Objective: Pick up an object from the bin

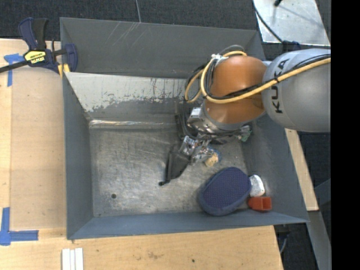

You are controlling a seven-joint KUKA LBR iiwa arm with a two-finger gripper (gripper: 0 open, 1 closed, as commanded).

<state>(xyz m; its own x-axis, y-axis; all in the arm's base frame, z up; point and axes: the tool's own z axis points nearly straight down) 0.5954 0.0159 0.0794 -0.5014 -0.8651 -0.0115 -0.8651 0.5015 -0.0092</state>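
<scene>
Bin [76, 167]: gripper [192, 148], grip state indeterminate, at black wedge [175, 169] mid-floor; blue oval pad [224, 191], red-white piece [259, 200] front right.

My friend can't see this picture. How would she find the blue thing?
Look in the grey metal bin, at the floor's lower right corner in the view. The blue thing lies there, next to a small red and white thing. It is a dark blue oval, the biggest loose thing there and the only blue one.
</scene>
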